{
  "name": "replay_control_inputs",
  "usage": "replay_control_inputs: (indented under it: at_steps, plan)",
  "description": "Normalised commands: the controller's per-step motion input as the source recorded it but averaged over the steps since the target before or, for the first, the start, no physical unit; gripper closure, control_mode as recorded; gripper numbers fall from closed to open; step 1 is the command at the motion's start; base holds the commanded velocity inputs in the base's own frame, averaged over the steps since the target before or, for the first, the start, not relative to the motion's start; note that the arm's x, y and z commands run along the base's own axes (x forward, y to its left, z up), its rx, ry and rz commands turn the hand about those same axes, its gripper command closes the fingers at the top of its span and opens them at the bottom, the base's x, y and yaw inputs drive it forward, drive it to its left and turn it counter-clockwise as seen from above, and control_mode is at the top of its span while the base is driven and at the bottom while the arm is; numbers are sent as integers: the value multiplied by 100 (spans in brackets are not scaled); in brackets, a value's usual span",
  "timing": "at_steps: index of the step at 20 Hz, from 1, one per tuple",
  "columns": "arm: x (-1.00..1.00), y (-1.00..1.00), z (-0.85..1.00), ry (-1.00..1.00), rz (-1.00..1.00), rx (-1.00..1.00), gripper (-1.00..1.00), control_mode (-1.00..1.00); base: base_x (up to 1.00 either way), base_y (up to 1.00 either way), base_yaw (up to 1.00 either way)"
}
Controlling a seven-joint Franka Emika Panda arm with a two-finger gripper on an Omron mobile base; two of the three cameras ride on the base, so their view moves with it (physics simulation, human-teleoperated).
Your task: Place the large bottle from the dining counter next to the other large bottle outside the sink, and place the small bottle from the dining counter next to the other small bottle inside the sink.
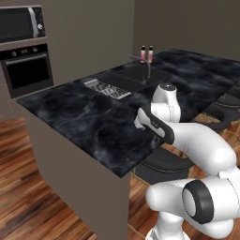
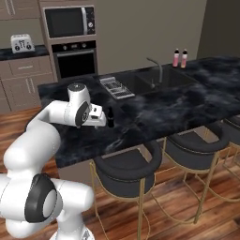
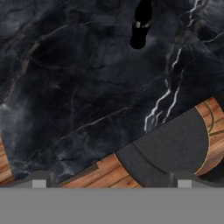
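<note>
While unlabelled, small bottle point(image 3: 139, 27) stands on dining counter point(image 3: 87, 87).

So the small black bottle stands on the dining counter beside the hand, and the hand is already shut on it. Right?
Not quite. The small black bottle does stand on the dining counter beside the hand, but the hand is open and grips nothing. In the hand view the bottle stands well ahead of the spread fingertips.

Kitchen: oven point(image 2: 74, 63), microwave point(image 2: 69, 21), sink point(image 2: 154, 79).
</note>
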Motion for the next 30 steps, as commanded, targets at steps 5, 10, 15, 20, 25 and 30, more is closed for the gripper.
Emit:
replay_control_inputs:
  at_steps: [5, 10, 15, 20, 25, 30]
  plan:
    - [0, 0, 0, 0, 0, 0, -100, 100, 34, 0, 1]
    - [0, 0, 0, 0, 0, 0, -100, 100, 22, 0, 0]
    - [0, 0, 0, 0, 0, 0, -100, 100, 24, 0, 0]
    - [0, 0, 0, 0, 0, 0, -100, 100, 23, 0, 0]
    - [14, 0, -7, 1, 0, 1, -100, -100, 3, 0, 0]
    - [8, 0, -1, 0, 0, 0, -100, -100, 0, 0, 0]
